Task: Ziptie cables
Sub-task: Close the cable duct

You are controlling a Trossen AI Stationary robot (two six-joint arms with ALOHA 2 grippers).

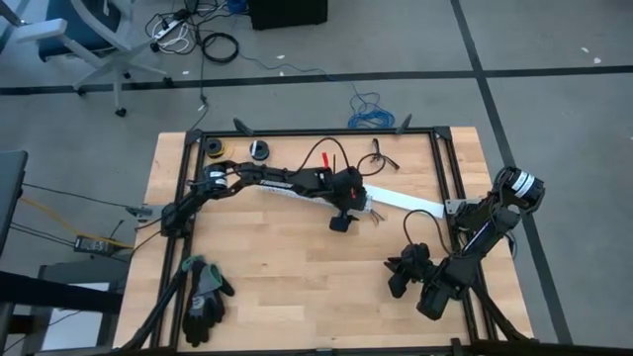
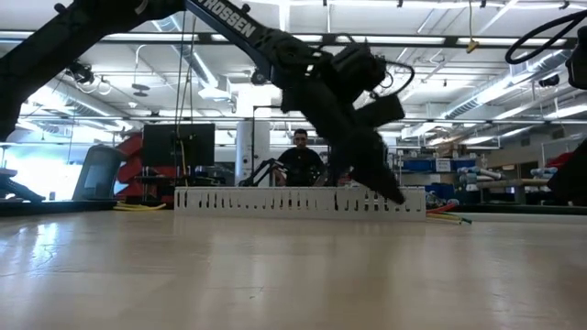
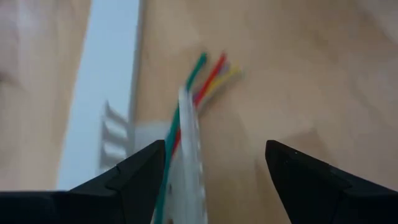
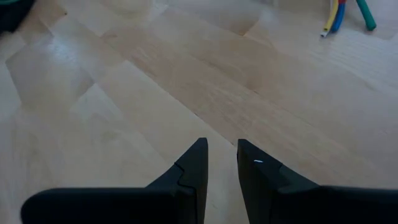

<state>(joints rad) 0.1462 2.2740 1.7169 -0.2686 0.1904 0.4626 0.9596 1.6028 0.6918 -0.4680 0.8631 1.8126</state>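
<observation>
The cables (image 3: 208,84), thin green, red, yellow and purple wires, lie on the wooden table inside a long white slotted duct, their ends sticking out. A narrow white strip (image 3: 189,143) along them is the duct's side wall. My left gripper (image 3: 214,162) is open and low over the table's middle (image 1: 343,222); its fingers stand on either side of the wires and the narrow strip. Whether one finger touches the green wire, I cannot tell. My right gripper (image 4: 222,149) waits near the table's right near corner (image 1: 399,275), fingers almost together, over bare wood, with coloured wire ends (image 4: 345,17) farther off.
Black gloves (image 1: 203,297) lie near the left near corner. Two small rolls (image 1: 213,148) (image 1: 259,149) and a dark tool (image 1: 381,158) sit by the far edge. A black frame rail (image 1: 316,132) borders the table. A person (image 2: 300,151) sits in the room beyond.
</observation>
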